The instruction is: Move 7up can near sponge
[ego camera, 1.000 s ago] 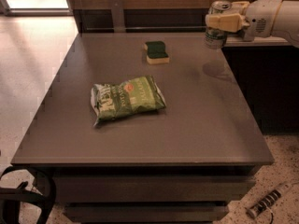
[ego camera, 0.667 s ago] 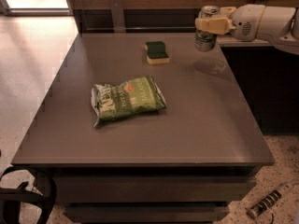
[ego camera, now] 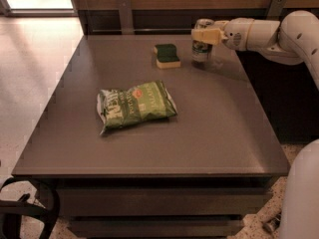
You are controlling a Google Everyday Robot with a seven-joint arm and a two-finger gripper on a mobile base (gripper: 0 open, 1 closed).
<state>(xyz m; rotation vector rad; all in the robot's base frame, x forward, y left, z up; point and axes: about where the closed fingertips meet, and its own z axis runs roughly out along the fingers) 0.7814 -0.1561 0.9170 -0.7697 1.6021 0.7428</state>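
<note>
The 7up can [ego camera: 201, 50] stands upright at the back of the grey table [ego camera: 149, 143], just right of the sponge [ego camera: 166, 55], with a small gap between them. The sponge has a dark green top and a pale yellow base. My gripper [ego camera: 205, 34] reaches in from the right and is shut on the upper part of the can. The can's base is at or just above the table top; I cannot tell which.
A flat green crisp bag [ego camera: 135, 105] lies in the middle of the table. A dark wall with metal brackets [ego camera: 125, 13] runs behind the table. My arm [ego camera: 269, 33] spans the back right corner. A black chair [ego camera: 25, 210], partly in view, stands at front left.
My gripper has carried the can leftward and down, from the table's back right corner to a spot right beside the sponge.
</note>
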